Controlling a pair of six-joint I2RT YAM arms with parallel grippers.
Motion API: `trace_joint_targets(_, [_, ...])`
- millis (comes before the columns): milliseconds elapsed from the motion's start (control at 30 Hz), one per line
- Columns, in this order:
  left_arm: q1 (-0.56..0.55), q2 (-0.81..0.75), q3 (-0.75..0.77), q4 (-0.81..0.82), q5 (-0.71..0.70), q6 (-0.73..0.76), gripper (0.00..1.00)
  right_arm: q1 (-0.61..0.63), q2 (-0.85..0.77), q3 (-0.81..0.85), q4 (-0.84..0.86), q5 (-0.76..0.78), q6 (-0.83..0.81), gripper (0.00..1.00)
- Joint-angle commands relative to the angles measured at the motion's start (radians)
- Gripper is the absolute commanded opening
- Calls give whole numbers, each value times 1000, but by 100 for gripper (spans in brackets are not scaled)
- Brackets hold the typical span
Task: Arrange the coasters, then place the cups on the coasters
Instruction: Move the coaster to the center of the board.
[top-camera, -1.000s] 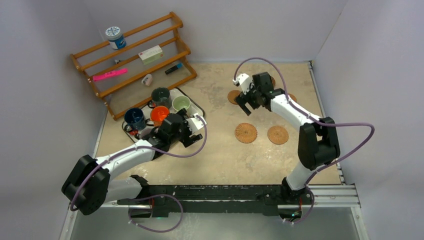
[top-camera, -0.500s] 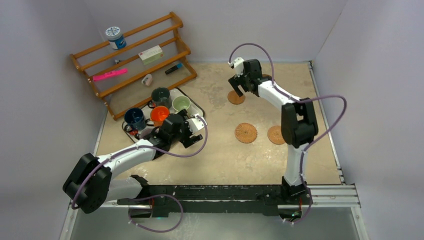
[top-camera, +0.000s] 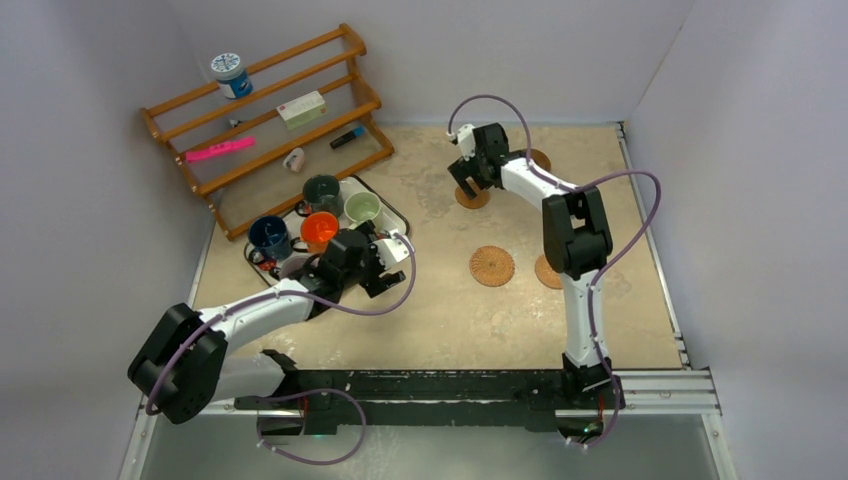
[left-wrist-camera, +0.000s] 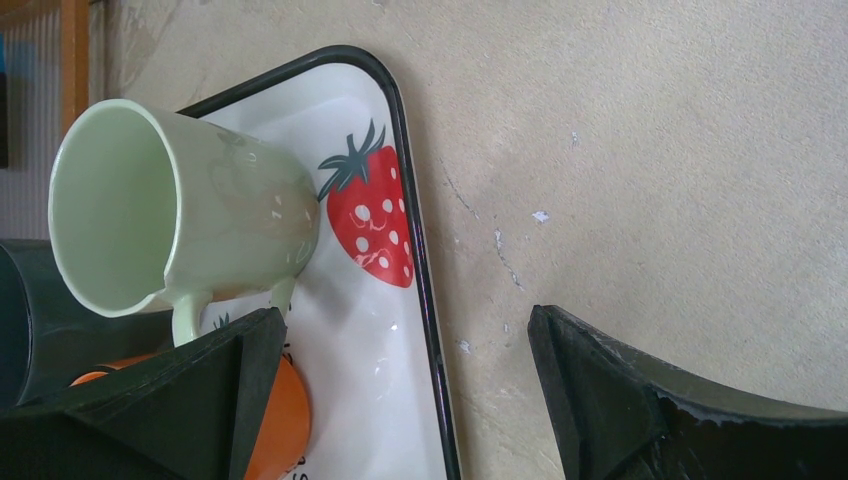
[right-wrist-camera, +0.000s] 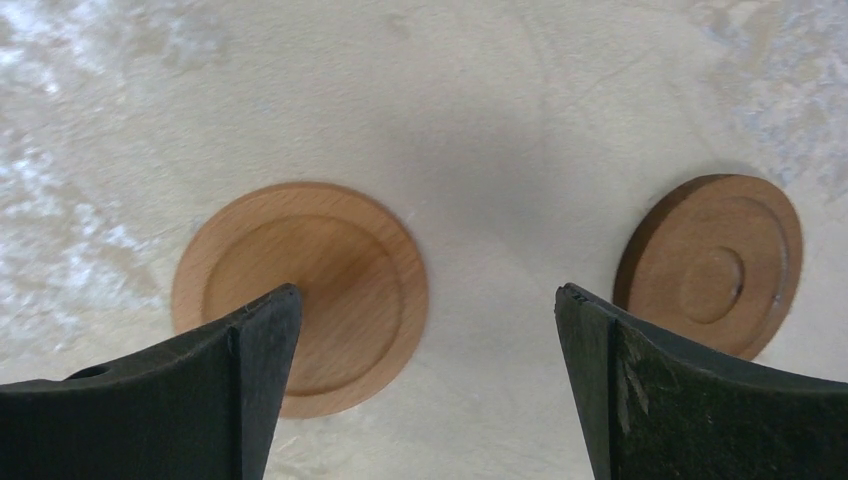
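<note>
Cups (top-camera: 362, 207) crowd the strawberry tray (left-wrist-camera: 410, 200) at ten o'clock on the tabletop (top-camera: 440, 320). The left pincer (top-camera: 385, 265) gapes wide and empty over the tray's four o'clock rim. Toward one o'clock the right pincer (top-camera: 468, 180), also wide and empty, hangs over a wooden coaster (right-wrist-camera: 330, 270). A second coaster (right-wrist-camera: 715, 262) lies at its two o'clock and a woven coaster (top-camera: 492, 265) at six.

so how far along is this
Done: nothing looks finished; the woven round brown coaster sits bare, no mug on it. In hand: the right claw hangs open over a smooth round wooden coaster; the left claw is open near the pale green mug on the white strawberry-print tray. Left: arranging the coasters, moving every mug.
</note>
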Motion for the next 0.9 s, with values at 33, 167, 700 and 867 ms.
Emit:
trace_joint_targets(33, [5, 12, -5, 42, 2, 15, 100, 33, -70, -75, -47, -87, -25, 99])
trace_joint_targets(167, [5, 12, -5, 41, 5, 16, 100, 51, -98, -126, -45, -114, -35, 99])
trace_joint_targets(700, [5, 16, -4, 41, 11, 16, 100, 71, -133, -173, -59, -155, -43, 99])
trace_joint_targets(867, [5, 17, -4, 41, 11, 15, 100, 74, -130, -142, -54, -160, -33, 99])
